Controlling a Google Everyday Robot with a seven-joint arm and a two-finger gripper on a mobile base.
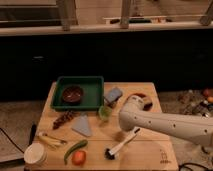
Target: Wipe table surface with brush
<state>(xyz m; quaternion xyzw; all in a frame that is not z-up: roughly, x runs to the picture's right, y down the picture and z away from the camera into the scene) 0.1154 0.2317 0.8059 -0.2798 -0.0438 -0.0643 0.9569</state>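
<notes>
The square light-wood table surface fills the middle of the camera view. The brush lies slanted on it near the front, its dark bristle head touching the wood and its white handle running up and to the right. My white arm reaches in from the right. My gripper is at the upper end of the brush handle, low over the table, mostly hidden under the wrist.
A green tray with a brown bowl stands at the back left. A grey-blue sponge, a green cup, a grey cloth, a brown scrubber, a green chilli, an orange fruit and a white cup occupy the left half.
</notes>
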